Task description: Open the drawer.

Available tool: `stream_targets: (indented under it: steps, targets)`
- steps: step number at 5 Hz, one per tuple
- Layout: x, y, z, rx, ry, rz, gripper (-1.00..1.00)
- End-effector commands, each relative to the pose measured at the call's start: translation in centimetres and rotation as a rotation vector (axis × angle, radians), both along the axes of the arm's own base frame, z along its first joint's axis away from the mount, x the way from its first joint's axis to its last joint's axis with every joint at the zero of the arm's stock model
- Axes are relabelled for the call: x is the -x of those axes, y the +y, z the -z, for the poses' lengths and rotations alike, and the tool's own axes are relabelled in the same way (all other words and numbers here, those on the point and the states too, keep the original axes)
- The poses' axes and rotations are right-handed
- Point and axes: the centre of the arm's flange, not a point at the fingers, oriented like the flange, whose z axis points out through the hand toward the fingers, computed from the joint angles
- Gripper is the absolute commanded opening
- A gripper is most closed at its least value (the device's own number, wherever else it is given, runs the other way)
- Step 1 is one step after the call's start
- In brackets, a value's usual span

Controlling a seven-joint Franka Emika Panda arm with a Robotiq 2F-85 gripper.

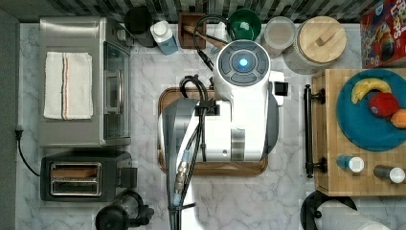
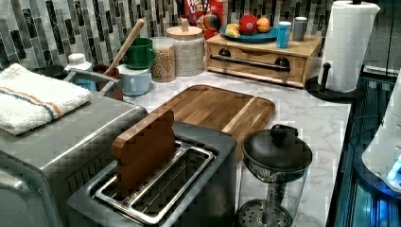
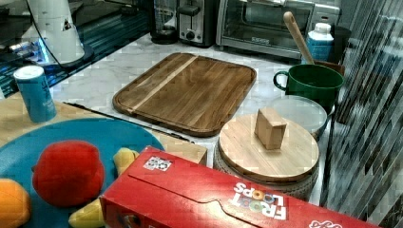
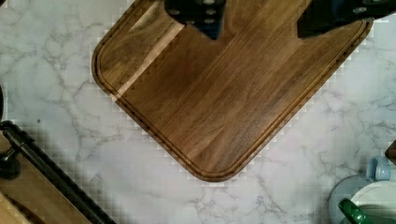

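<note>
The Panda arm [image 1: 239,115] has glossy white shells with grey bands at its joints. A round grey cap [image 1: 243,62] on top carries dark button segments around a glowing blue light. Black cables [image 1: 201,120] run along it, clipped by a black bracket, ending in a ribbed metal connector [image 1: 179,178]. In the wrist view, the gripper [image 4: 261,21] has black fingers [image 4: 201,14] studded with small silver screws.

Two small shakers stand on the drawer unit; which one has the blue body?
The blue shaker, nearer the black bar handle in the top view; the grey shaker stands farther from it.
</note>
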Motion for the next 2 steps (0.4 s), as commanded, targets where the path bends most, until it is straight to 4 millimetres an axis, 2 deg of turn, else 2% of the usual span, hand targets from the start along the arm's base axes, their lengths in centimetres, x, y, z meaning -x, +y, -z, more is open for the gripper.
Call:
stream_targets:
  steps: [1,2]
  targets:
    - [0.0,0.5,0.2,0.001,0.003,-0.008,1.0]
    - [1.0,-1.1,1.5,-0.016,0.002,-0.098,1.0]
